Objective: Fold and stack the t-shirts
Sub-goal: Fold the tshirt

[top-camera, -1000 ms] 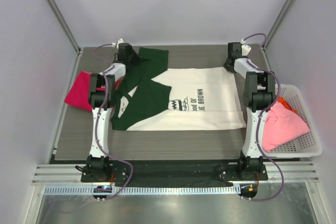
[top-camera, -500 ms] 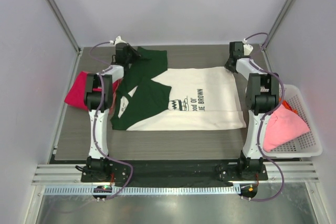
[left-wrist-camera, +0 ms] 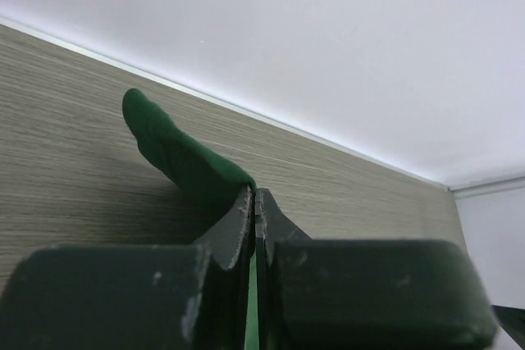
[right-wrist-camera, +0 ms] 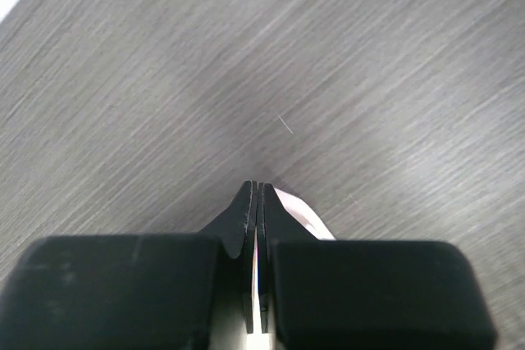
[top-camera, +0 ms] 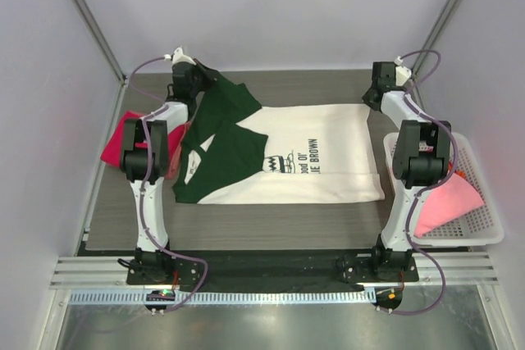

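Observation:
The cream-white t-shirt (top-camera: 328,133) with dark green sleeves and black print lies spread flat mid-table. My left gripper (top-camera: 203,88) is at its far left, shut on the green sleeve (top-camera: 230,102); in the left wrist view green cloth (left-wrist-camera: 184,161) runs out from the closed gripper (left-wrist-camera: 255,194). My right gripper (top-camera: 371,105) is shut on the shirt's far right corner, and pale cloth (right-wrist-camera: 299,212) shows at its tips (right-wrist-camera: 257,188). A magenta-red t-shirt (top-camera: 117,143) lies bunched at the left edge. A pink t-shirt (top-camera: 447,202) lies in the basket.
The white lattice basket (top-camera: 484,202) stands on the table's right side, next to the right arm. Grey walls and metal posts close in the far and side edges. Bare wood-grain table (top-camera: 303,88) lies behind the shirt and in front of it.
Both grippers have moved toward the far edge and up, still shut on the shirt. The green sleeve is drawn further back and up, the right corner further right.

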Tool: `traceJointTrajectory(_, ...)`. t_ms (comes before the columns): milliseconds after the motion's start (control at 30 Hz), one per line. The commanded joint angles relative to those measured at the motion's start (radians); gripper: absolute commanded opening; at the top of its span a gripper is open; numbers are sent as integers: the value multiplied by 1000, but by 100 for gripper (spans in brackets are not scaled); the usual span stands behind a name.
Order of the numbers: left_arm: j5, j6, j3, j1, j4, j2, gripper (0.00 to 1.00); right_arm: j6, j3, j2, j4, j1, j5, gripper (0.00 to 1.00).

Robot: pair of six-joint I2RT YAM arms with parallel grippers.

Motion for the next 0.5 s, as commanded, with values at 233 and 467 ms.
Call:
traceJointTrajectory(233,63,52,-99,4,115,-157,0,19,-54,-99,36,-11,-73,1)
traceJointTrajectory(467,89,21,-254,26,199,-259,0,16,-103,-153,30,-13,-89,1)
